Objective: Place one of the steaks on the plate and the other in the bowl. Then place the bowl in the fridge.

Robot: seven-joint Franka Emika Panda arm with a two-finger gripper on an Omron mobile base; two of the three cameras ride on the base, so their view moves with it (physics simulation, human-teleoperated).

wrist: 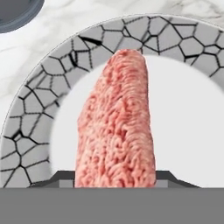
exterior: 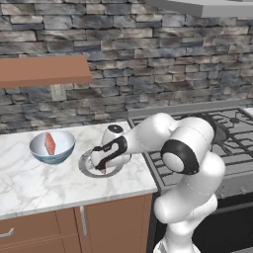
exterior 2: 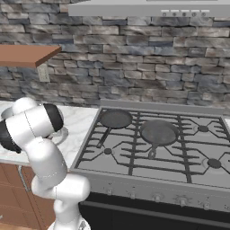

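no readable text or brand marks anywhere. gripper (exterior: 102, 166) is low over the plate (exterior: 85, 167) on the white-veined marble counter (exterior: 29, 183). hand view: a steak (wrist: 118, 127), pinkish-red, coarse minced-looking grain, long tapered slab, lies on the plate's white centre, tip reaching the grey crackle-patterned rim. it runs down between where the finger tips sit, but the tips are hidden, so can't tell whether the fingers are clamped on it or let go. left base view adds the second steak (exterior: 50, 144) leaning tilted inside the pale blue bowl (exterior: 52, 147), just left of the plate, apart from it. right base view adds the stove (exterior 2: 152, 143): dark grates, two round dark pans (exterior 2: 158, 132) on the burners, knobs along the front, grey hood above, rough stone wall behind, a wooden shelf (exterior 2: 24, 55) at left.
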